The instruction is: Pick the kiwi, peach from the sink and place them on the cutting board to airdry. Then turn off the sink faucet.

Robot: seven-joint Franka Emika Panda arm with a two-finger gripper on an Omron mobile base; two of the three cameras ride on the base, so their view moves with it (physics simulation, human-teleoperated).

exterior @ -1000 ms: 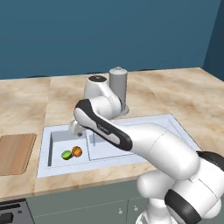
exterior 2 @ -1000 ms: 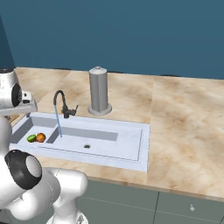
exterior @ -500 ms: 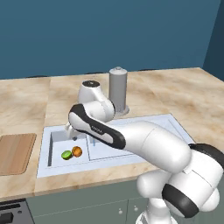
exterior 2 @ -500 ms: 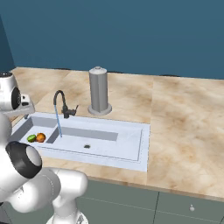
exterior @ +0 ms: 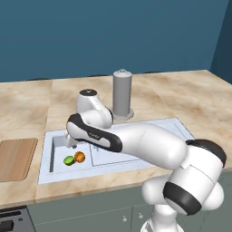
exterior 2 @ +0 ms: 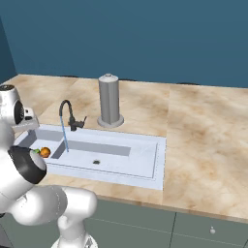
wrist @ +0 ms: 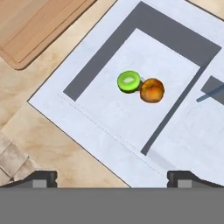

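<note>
The tool (wrist: 112, 177) hangs above the small compartment of the sink (wrist: 83, 57), its two tips spread wide apart with nothing between them. Ahead of it and below, the kiwi (wrist: 129, 81) and the peach (wrist: 152, 90) lie on the basin floor, touching each other side by side. The cutting board (wrist: 41, 26) sits farther off, beyond the sink's rim on the surface (wrist: 52, 148), well apart from the fruit. Water runs in a thin blue line from the faucet (exterior 2: 69, 115) into the longer compartment.

The worry, to my eye, is that contact between the two fruits: a tip coming down on the seam could nudge the peach away or roll the kiwi, and both are round enough to slip out of a loose pinch. Going in from the kiwi's free side looks safer. The compartment walls stand near on every side, so a low, wide swing risks clipping the rim or the divider. Above the basin the way is open, and the path over to the board crosses bare stone with nothing standing on it
</note>
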